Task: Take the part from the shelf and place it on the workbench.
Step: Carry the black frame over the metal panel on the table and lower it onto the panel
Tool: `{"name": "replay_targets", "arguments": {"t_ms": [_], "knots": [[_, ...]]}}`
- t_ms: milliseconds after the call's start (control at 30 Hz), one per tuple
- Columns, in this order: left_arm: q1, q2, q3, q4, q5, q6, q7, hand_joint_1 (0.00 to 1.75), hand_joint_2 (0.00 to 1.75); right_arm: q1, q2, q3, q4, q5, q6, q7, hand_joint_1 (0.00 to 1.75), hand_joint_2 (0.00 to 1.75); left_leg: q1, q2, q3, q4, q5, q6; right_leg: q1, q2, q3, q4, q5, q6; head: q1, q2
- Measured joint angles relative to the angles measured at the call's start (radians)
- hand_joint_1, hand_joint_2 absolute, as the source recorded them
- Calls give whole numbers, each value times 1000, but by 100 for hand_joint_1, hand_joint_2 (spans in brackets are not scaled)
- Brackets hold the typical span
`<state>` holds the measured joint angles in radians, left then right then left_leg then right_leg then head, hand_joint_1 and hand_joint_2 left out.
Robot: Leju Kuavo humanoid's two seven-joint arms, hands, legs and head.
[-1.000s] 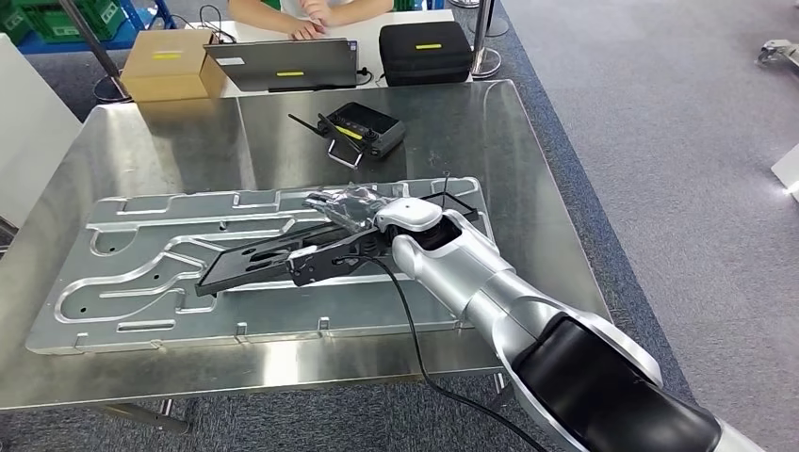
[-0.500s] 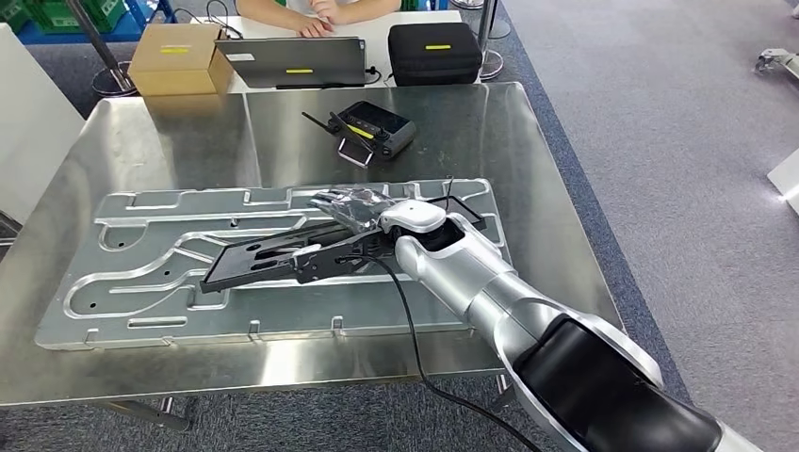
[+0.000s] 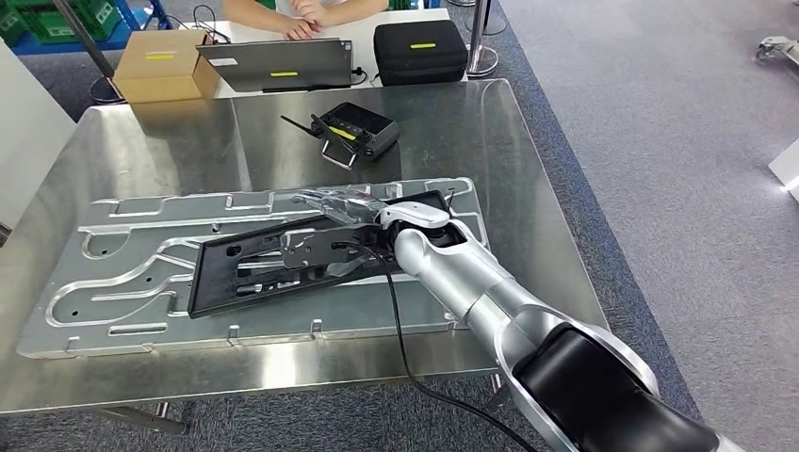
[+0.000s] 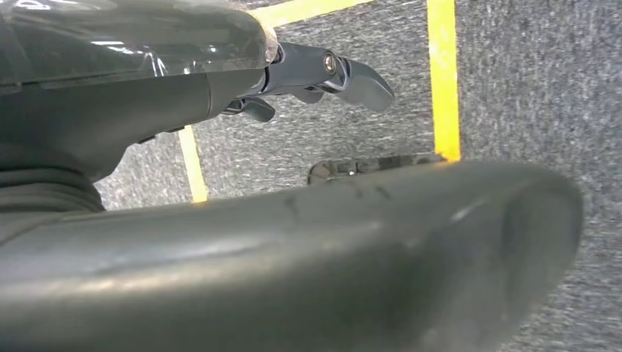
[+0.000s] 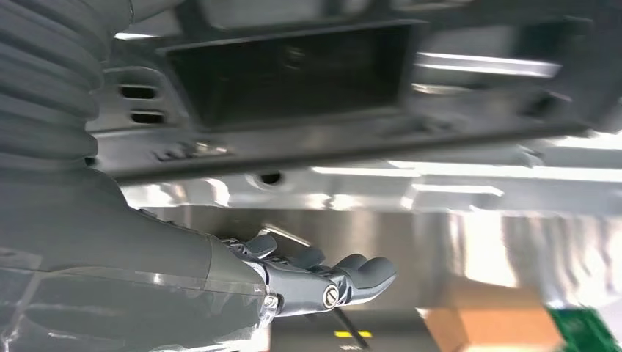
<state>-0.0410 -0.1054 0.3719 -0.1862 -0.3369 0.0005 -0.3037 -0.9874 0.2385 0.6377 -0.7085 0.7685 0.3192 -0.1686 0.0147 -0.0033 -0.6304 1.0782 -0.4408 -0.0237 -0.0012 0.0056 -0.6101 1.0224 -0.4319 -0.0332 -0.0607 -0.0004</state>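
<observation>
The part [image 3: 247, 275], a long flat black frame, lies on the grey machined plate [image 3: 122, 273] on the steel workbench [image 3: 452, 122]. My right hand [image 3: 339, 209] hovers over the part's far end with its fingers stretched out. In the right wrist view the fingers [image 5: 352, 273] are extended and apart with nothing between them, and the black part [image 5: 293, 66] and the plate [image 5: 367, 191] lie beside the hand. My left hand [image 4: 323, 73] hangs over grey carpet with yellow lines and holds nothing.
A black remote controller [image 3: 353, 130] lies behind the plate. Beyond the workbench are a cardboard box [image 3: 155, 64], a laptop [image 3: 278, 64] and a black case [image 3: 419, 52], with a person's hands [image 3: 301, 14] near them. A black cable [image 3: 400, 330] runs along my right arm.
The part was tilted on edge under my right hand; now it lies flatter and wider on the plate. The whole picture has shifted a little, so the camera moved.
</observation>
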Motion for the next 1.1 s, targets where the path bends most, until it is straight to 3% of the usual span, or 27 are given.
{"name": "replay_targets", "arguments": {"t_ms": [67, 133, 200, 233, 300, 333, 367, 400, 433, 467, 533, 567, 700, 733, 800, 867, 900, 933, 1033, 1100], "knots": [[-1, 0, 3, 0, -3, -2, -3, 0, 0, 8, 1, -15, -34, -43, 21, -4, 0, 175, -5, -1, 30, -62, 13, 10, 2, 1, -1, 1, -2, 9, 0, 0], [0, -1, 4, 0, -7, -3, -6, 0, 0, 24, 2, -30, -84, -96, 43, -8, 0, 175, -6, -2, 33, -67, 14, 19, 3, 0, -1, 0, -2, 20, 0, 0], [1, -3, 6, 0, -10, -4, -10, 0, 0, 38, 2, -47, -142, -151, 56, -6, 0, 175, -1, -1, 36, -76, 20, 30, 1, 0, -9, 21, -19, 32, 0, 0], [1, -3, 8, 0, -12, -4, -13, 0, 0, 43, 2, -55, -173, -179, 57, -4, 0, 175, 1, 0, 37, -80, 23, 35, 0, 0, -25, 56, -43, 38, 0, 0], [1, -3, 10, 0, -13, -2, -19, 0, 0, 63, 0, -73, -243, -245, 53, 10, 0, 175, 1, 1, 36, -81, 23, 40, -4, -1, -84, 183, -109, 47, 0, 0], [1, -3, 12, 0, -13, -2, -22, 0, 0, 76, -1, -81, -280, -278, 48, 19, 0, 175, 1, 1, 36, -81, 23, 41, -6, -1, -114, 245, -132, 50, 0, 0], [2, -4, 13, 0, -13, -2, -24, 0, 0, 89, -2, -89, -318, -310, 41, 29, 0, 175, 1, 0, 37, -80, 22, 40, -8, -1, -131, 279, -137, 52, 0, 0], [3, -5, 15, 0, -12, -2, -25, 0, 0, 102, -3, -96, -357, -340, 28, 37, 0, 175, 1, 0, 37, -79, 21, 40, -10, -1, -129, 274, -121, 53, 0, 0], [4, -6, 18, 0, -10, -4, -26, 0, 0, 114, -3, -104, -398, -371, 10, 42, 0, 175, 1, -1, 37, -77, 19, 38, -12, -2, -108, 229, -90, 53, 0, 0], [5, -9, 23, 0, -6, -6, -28, 0, 0, 126, -4, -114, -444, -403, -13, 44, 0, 175, 2, -2, 37, -74, 16, 35, -13, -3, -74, 158, -54, 50, 0, 0], [6, -13, 34, 0, 1, -10, -32, 0, 0, 151, -4, -136, -542, -458, -62, 48, 0, 175, -2, -4, 33, -63, 9, 26, -11, -4, -20, 43, -14, 42, 0, 0], [7, -14, 39, 0, 4, -10, -33, 0, 0, 166, -5, -146, -587, -477, -82, 50, 0, 175, -3, -5, 31, -59, 7, 21, -8, -4, -9, 17, -10, 37, 0, 0], [9, -15, 57, 0, 11, -11, -33, 0, 0, 224, -12, -174, -727, -506, -139, 56, 0, 175, -1, -2, 27, -44, -10, 0, -8, -2, -4, 6, -8, 15, 0, 0], [9, -15, 61, 0, 15, -11, -31, 0, 0, 237, -13, -180, -755, -507, -154, 57, 0, 175, 0, -2, 15, -12, -31, -5, -11, -3, -1, 3, -7, 10, 0, 0], [10, -15, 71, 0, 22, -11, -27, 0, 0, 267, -18, -193, -798, -505, -183, 61, 0, 175, 2, -1, -37, 106, -91, -13, -13, -5, 1, 2, -8, 5, 0, 0], [13, -17, 82, 0, 30, -11, -24, 0, 0, 305, -26, -204, -830, -494, -215, 69, 0, 87, 3, -1, -85, 209, -126, -17, -12, -5, 2, 3, -8, 3, 0, 0], [14, -18, 88, 0, 35, -10, -23, 0, 0, 323, -30, -210, -845, -487, -231, 73, 0, 44, 4, -1, -86, 212, -118, -17, -12, -5, 2, 4, -8, 3, 0, 0], [15, -19, 93, 0, 39, -9, -22, 0, 0, 340, -34, -215, -859, -481, -246, 77, 0, 0, 4, -1, -69, 176, -92, -15, -12, -4, 2, 5, -7, 4, 0, 0], [13, -19, 110, 0, 51, -7, -21, 0, 0, 385, -47, -234, -903, -466, -286, 87, 0, 0, 1, -2, 27, -14, -12, -2, -9, -2, 1, 8, -7, 11, 0, 0], [11, -22, 122, 0, 59, -6, -21, 0, 0, 423, -57, -249, -933, -461, -307, 90, 0, 0, -4, -5, 45, -54, -4, 8, -6, -2, 0, 8, -4, 23, 0, 0]]}}
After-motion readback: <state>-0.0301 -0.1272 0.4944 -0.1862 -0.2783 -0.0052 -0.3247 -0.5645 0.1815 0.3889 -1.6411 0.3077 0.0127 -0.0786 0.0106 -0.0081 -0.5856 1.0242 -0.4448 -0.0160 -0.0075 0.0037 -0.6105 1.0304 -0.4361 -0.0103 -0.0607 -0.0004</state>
